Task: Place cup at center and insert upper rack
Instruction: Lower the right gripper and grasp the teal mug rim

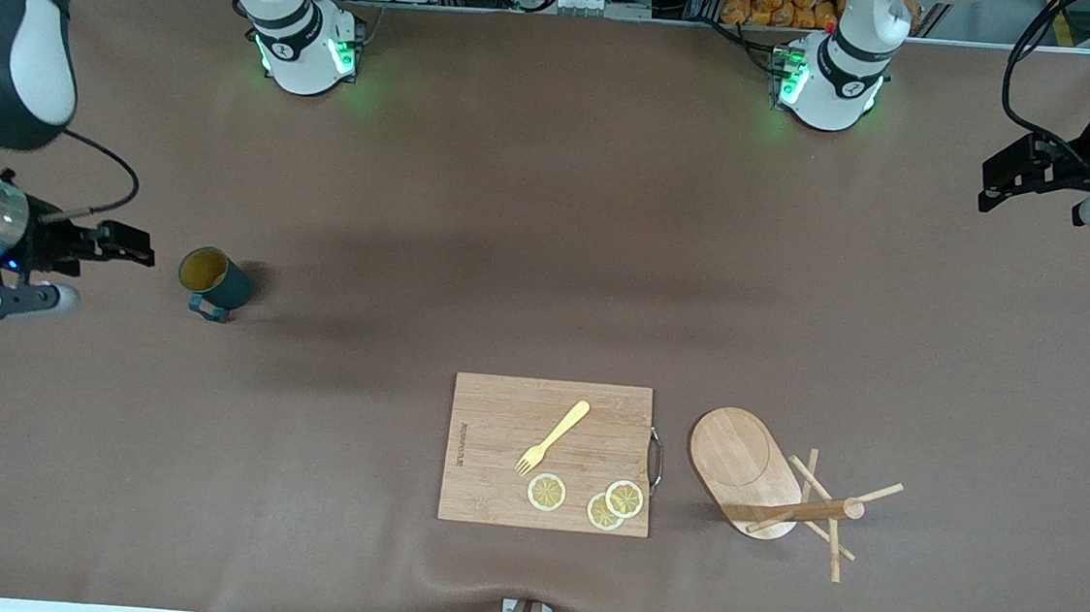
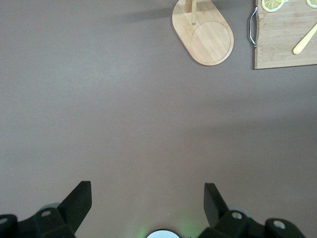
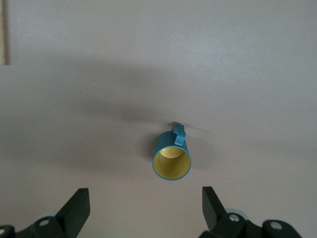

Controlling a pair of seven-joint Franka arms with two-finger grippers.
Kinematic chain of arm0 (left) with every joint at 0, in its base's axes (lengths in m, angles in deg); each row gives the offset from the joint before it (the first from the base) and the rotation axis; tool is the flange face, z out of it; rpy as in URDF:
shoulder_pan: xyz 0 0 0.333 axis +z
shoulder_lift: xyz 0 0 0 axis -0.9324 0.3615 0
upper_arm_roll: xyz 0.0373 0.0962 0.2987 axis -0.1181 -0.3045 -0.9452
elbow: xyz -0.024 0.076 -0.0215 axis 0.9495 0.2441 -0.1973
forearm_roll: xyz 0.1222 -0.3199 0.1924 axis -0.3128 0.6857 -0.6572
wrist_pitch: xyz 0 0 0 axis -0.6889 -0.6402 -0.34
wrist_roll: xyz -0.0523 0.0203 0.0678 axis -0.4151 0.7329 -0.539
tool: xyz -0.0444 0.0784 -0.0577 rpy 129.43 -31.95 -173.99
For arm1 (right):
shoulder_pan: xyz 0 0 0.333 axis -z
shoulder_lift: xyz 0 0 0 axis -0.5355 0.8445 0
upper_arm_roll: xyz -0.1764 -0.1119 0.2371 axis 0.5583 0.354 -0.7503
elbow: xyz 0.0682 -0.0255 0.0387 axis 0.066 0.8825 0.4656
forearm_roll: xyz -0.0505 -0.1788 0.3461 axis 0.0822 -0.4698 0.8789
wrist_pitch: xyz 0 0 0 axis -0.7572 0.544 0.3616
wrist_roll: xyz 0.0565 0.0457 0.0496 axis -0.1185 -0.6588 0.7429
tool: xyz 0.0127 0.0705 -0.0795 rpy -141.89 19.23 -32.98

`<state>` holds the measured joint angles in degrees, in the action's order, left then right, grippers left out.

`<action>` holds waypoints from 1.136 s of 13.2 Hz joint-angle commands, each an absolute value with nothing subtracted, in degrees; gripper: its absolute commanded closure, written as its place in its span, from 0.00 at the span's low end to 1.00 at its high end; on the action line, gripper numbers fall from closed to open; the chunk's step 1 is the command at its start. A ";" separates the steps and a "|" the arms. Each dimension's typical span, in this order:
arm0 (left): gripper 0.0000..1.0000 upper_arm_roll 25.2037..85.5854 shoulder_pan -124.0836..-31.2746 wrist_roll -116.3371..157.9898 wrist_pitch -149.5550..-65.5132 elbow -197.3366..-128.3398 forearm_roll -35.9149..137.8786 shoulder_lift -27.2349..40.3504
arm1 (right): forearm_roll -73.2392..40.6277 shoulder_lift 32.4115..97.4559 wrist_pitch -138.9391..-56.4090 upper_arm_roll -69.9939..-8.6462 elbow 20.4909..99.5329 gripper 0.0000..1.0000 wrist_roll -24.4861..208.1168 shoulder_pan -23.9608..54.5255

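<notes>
The dark teal cup [image 1: 213, 282] stands upright on the table toward the right arm's end, its yellowish inside showing; the right wrist view [image 3: 171, 157] shows it too. My right gripper [image 1: 136, 248] is open and empty high above the table, apart from the cup; the right wrist view shows its jaws [image 3: 144, 195] wide apart. The wooden upper rack [image 1: 757, 478] stands on its oval base near the front camera, post and pegs up. My left gripper [image 1: 994, 186] is open and empty, raised over the table's left-arm end, well away from the rack [image 2: 208, 34]; the left wrist view shows its jaws [image 2: 147, 191] spread.
A rectangular wooden cutting board [image 1: 496, 438] with a metal handle lies beside the rack, toward the right arm's end. On it lie a yellow fork [image 1: 554, 435] and three lemon slices [image 1: 547, 492]. The board's corner shows in the left wrist view [image 2: 287, 44].
</notes>
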<state>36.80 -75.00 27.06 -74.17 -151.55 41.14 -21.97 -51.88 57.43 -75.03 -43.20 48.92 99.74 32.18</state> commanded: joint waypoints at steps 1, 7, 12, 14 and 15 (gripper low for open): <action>0.00 36.81 -75.22 26.31 -73.60 -150.66 40.76 -21.79 | -50.08 58.61 -75.91 -43.54 50.53 0.00 97.70 31.94; 0.00 36.81 -74.69 26.31 -73.60 -150.66 40.76 -21.79 | -47.61 57.73 -92.59 -43.28 67.05 0.00 96.54 32.73; 0.00 36.89 -75.22 26.22 -73.69 -150.66 40.76 -21.79 | -47.79 57.65 -96.58 -43.28 73.04 0.18 92.43 33.53; 0.00 36.89 -75.48 26.31 -73.69 -150.66 40.76 -21.79 | -47.88 57.47 -97.19 -43.28 75.07 0.18 90.83 33.52; 0.00 36.89 -75.48 26.40 -73.69 -150.66 40.76 -21.79 | -47.88 57.47 -97.36 -43.28 75.42 0.18 90.83 33.52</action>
<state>36.84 -75.08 27.06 -74.17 -151.55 41.14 -21.97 -48.53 59.36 -96.33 -42.87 72.75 92.28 33.16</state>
